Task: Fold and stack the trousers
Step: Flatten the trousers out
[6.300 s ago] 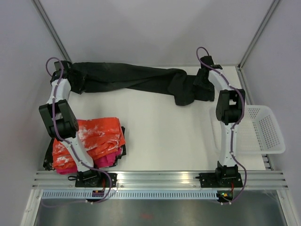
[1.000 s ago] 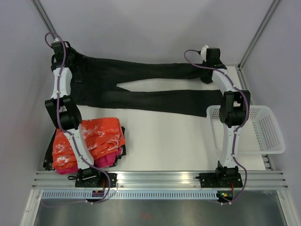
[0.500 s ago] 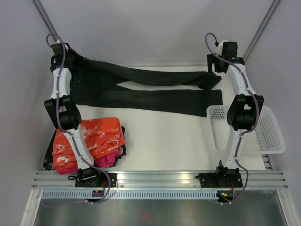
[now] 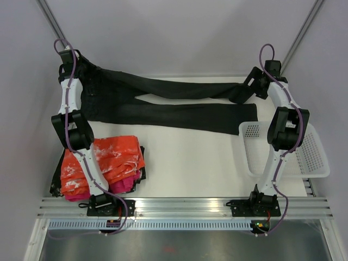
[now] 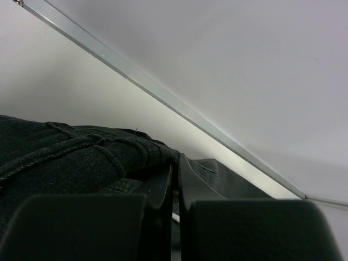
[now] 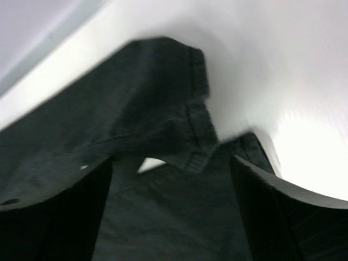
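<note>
left end effector (image 5: 176, 182) clenched on the waist of the trousers (image 4: 163, 112) at upper left, so the released right end effector (image 6: 171, 213) should pinch the upper leg's cuff squarely before folding.

Lab test cell, grey panel walls (image 4: 179, 38), aluminium rail (image 4: 185, 204), white table (image 4: 190, 157)

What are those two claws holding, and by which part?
The left gripper pinches the trousers at the waist end. The right gripper is open near the cuffs, holding nothing.
</note>
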Robot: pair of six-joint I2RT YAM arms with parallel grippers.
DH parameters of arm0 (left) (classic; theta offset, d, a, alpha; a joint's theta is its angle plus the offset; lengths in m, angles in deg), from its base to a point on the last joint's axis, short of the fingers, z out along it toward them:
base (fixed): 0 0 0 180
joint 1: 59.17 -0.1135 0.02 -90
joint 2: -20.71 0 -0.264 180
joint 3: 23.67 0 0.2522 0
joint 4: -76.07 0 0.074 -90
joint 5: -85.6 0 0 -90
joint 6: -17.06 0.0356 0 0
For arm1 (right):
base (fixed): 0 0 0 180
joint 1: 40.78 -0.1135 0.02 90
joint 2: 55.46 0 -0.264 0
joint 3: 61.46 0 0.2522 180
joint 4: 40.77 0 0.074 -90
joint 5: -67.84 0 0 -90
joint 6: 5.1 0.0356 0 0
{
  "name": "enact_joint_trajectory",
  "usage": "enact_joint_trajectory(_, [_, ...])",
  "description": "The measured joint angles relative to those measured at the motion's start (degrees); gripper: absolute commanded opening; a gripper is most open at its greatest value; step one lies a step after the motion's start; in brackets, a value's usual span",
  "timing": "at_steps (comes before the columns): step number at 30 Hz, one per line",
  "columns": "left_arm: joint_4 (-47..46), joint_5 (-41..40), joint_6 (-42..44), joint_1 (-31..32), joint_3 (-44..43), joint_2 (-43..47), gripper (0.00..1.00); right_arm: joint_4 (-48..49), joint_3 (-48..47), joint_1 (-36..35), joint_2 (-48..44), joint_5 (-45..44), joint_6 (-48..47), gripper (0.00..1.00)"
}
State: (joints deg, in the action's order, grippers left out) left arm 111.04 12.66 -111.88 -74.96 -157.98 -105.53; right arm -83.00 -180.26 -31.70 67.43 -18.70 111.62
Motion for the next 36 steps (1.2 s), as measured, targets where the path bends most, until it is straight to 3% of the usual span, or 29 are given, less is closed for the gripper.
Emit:
enact_joint_trajectory(11, [0.13, -0.02, 0.28, 0.00, 0.02, 0.00, 0.02, 10.29, 0.63, -0.35, 0.44, 0.31, 4.55, 0.68])
enact_joint_trajectory(14, [0.13, -0.02, 0.44, 0.00, 0.02, 0.00, 0.02, 10.82, 0.07, -0.33, 1.75, 0.17, 3.98, 0.29])
enact_joint_trajectory(15, [0.15, -0.02, 0.46, 0.00, 0.02, 0.00, 0.02, 10.93, -0.04, -0.33, 2.34, 0.15, 3.80, 0.03])
enact_joint_trajectory(16, [0.15, -0.02, 0.46, 0.00, 0.02, 0.00, 0.02, 10.84, -0.11, -0.28, 2.84, 0.13, 3.48, 0.00])
enact_joint_trajectory(23, [2.80, -0.46, 3.58, -0.24, -0.57, 0.00, 0.02, 8.72, -1.36, 0.42, 4.24, -1.77, 0.52, 0.00])
enact_joint_trajectory(36, [11.26, -0.61, 8.48, -0.72, -2.84, 0.00, 0.02, 8.26, -12.94, 5.25, 2.60, 2.05, -3.39, 0.00])
